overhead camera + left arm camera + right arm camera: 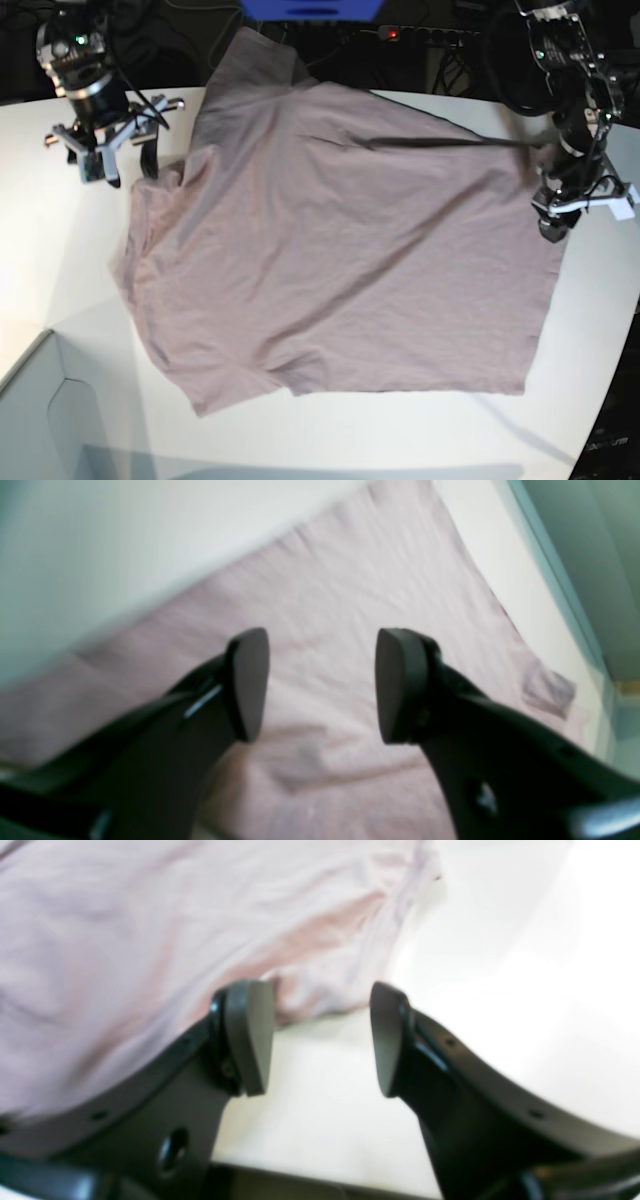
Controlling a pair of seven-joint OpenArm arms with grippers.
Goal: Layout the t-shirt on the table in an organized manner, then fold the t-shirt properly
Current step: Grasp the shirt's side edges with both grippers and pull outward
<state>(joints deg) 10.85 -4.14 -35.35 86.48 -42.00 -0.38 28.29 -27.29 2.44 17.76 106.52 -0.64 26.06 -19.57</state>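
Both grippers stand with jaws wide apart and nothing between them: the left gripper [322,685] hovers over cloth near the shirt's edge, the right gripper [322,1040] over bare white just off a corner of it. Across the table [50,260] the mauve t-shirt [340,260] lies spread nearly flat, mildly creased.

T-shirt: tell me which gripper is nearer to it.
Left. The left gripper hangs open right over the t-shirt, at its edge. The right gripper, open too, sits over the table beside the cloth's edge.
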